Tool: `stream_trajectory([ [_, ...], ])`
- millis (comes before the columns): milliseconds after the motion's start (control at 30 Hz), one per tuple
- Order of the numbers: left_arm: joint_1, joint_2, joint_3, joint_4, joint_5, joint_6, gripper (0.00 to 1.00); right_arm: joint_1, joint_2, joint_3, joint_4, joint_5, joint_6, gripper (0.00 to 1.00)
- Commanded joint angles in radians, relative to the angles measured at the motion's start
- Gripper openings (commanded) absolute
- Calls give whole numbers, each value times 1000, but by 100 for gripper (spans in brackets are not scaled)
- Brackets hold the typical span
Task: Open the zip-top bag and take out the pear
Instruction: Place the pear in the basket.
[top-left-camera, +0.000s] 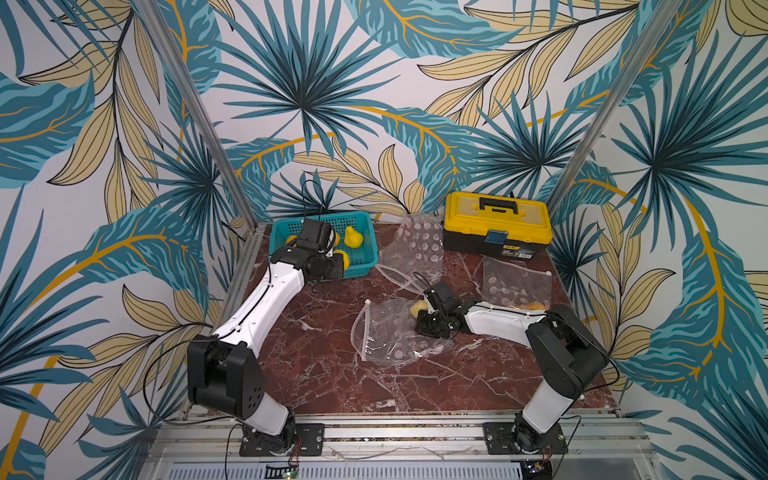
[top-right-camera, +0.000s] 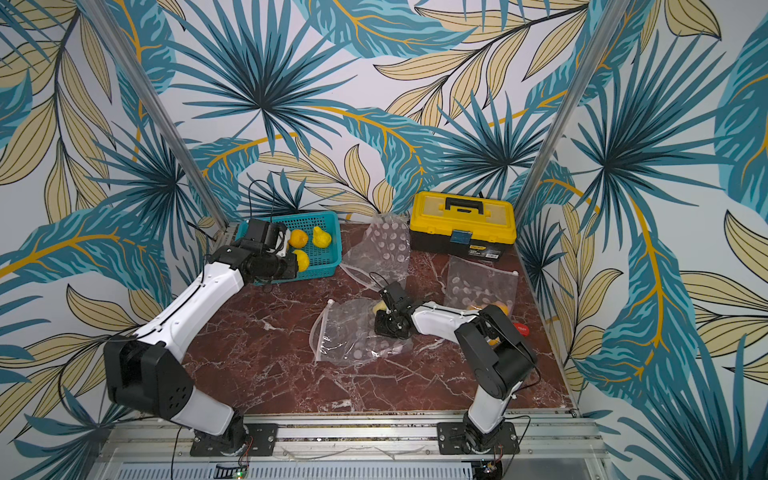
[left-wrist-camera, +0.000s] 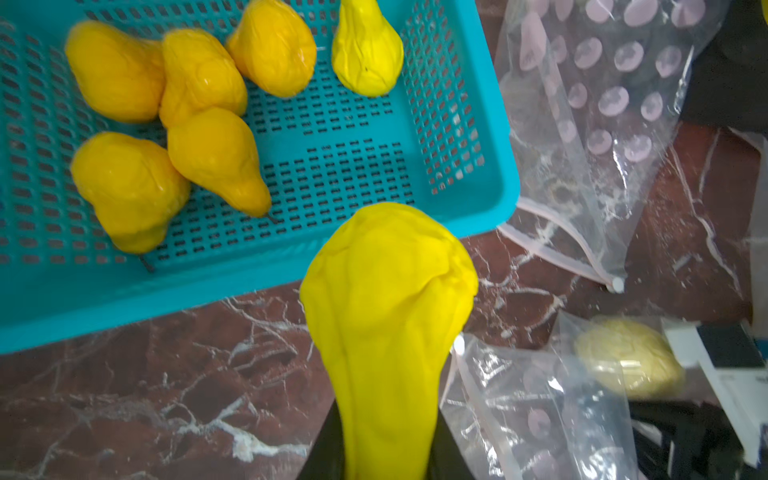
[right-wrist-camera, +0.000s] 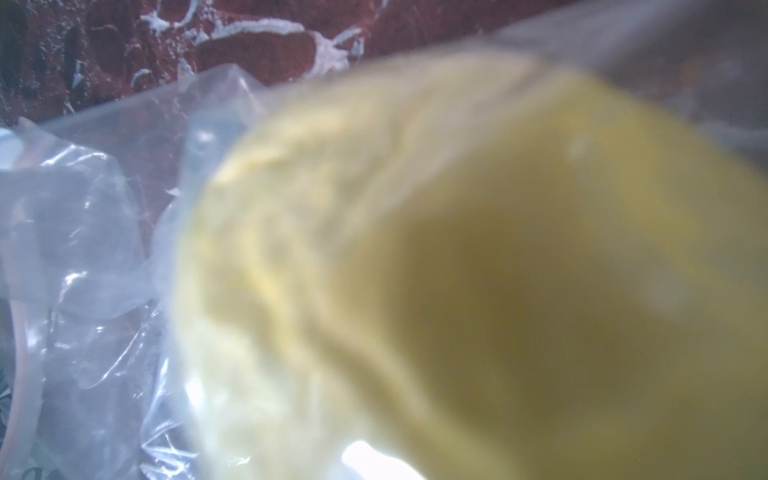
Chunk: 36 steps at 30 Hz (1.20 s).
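My left gripper (left-wrist-camera: 386, 451) is shut on the narrow end of a bright yellow pear (left-wrist-camera: 386, 299). It holds that pear above the table at the front rim of the teal basket (left-wrist-camera: 249, 299); in a top view the gripper (top-left-camera: 338, 262) is at that rim. A clear zip-top bag (top-left-camera: 386, 336) with pale dots lies mid-table, its zip end gaping toward the left. A paler pear (top-left-camera: 417, 308) sits inside it. My right gripper (top-left-camera: 426, 309) is at that pear on the bag's far end. Plastic and pear (right-wrist-camera: 457, 249) fill the right wrist view and hide the jaws.
Several yellow pears (left-wrist-camera: 199, 75) lie in the basket. A yellow toolbox (top-left-camera: 496, 224) stands at the back right. One more dotted bag (top-left-camera: 415, 245) lies behind the middle bag, and another bag (top-left-camera: 515, 282) lies right of it. A red round thing (top-right-camera: 521, 328) is by the right edge.
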Motion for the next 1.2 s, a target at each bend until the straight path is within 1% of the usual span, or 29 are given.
stream_trajectory([
  [0,43,115,104,-1,7,72,3,4,29,-33,-139,38,-19,19],
  [67,59,196,168,-5,16,78,3,4,29,-33,-143,41,-17,19],
  [167,81,309,255,-27,1,85,7,4,26,-32,-150,41,-16,19],
  [300,115,424,331,-28,25,81,8,4,20,-31,-157,45,-16,19],
  [400,123,506,389,-28,13,92,8,5,21,-29,-158,42,-16,19],
  [500,137,560,433,-28,18,82,11,4,23,-30,-161,39,-14,19],
  [567,139,578,455,-28,14,81,16,4,24,-31,-161,37,-13,19],
  [733,153,572,471,-28,25,78,33,4,25,-28,-164,34,-17,19],
  [867,157,512,459,-33,22,83,41,5,14,-20,-173,36,-20,19],
  [1033,158,406,429,-48,29,91,43,5,-8,2,-204,44,-32,19],
  [1167,157,301,359,-51,65,87,43,4,-35,17,-235,59,-43,19],
])
